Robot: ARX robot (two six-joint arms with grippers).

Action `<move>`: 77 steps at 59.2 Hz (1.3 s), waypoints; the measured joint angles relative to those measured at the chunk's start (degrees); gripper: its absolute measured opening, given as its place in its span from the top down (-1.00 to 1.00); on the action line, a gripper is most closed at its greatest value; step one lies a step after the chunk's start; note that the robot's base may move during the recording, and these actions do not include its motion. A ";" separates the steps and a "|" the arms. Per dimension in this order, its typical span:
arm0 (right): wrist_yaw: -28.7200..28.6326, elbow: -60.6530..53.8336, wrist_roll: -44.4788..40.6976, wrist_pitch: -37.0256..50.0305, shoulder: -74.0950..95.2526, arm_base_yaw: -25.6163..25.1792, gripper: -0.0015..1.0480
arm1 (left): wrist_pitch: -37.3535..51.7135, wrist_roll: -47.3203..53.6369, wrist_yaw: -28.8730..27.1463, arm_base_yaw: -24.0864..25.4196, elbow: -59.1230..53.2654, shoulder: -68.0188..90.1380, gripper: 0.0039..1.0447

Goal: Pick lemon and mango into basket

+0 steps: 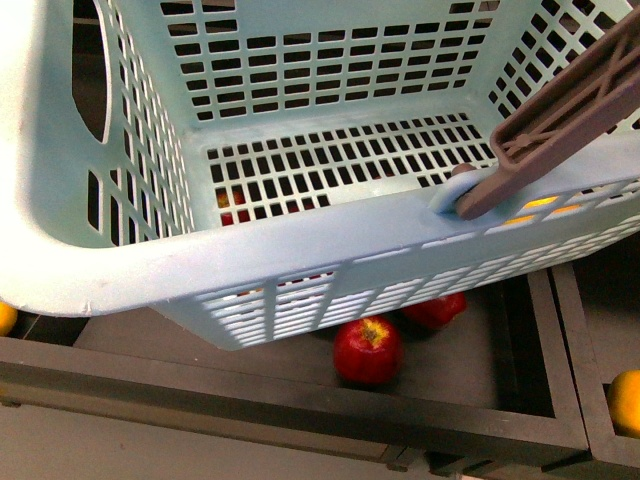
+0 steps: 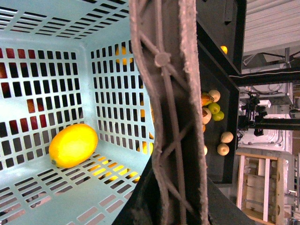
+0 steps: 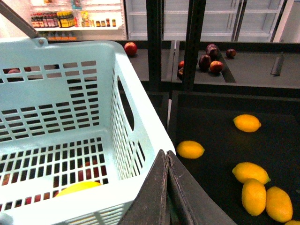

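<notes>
Basket (image 1: 120, 270): top, left cut by frame. Apple (image 1: 435, 310), lower centre: half under basket. Orange fruit (image 1: 626, 400): clipped, right edge. My left gripper (image 2: 138, 210): out of view, grip unreadable. Yellow fruit (image 3: 77, 187): bottom behind rim.

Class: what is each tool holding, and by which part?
Left tool appears to grip the basket by its handle; right tool is shut, holding nothing.

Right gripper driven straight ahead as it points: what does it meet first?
Likely the basket at its corner rim, right beside the shut right gripper; just past it, a lemon on the dark shelf. Depth unclear.
</notes>
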 joint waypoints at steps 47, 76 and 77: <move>0.26 -0.66 -0.07 -0.44 -1.29 0.04 -0.83 | 0.00 -0.72 1.73 -0.68 0.00 0.00 0.89; 0.11 -0.74 -0.07 -0.44 -1.40 0.11 -0.83 | 0.00 -0.13 0.09 -0.13 0.00 0.00 0.89; 0.02 -0.77 -0.09 -0.44 -1.44 0.11 -0.83 | 0.00 -0.13 0.22 -0.13 0.00 -0.02 0.89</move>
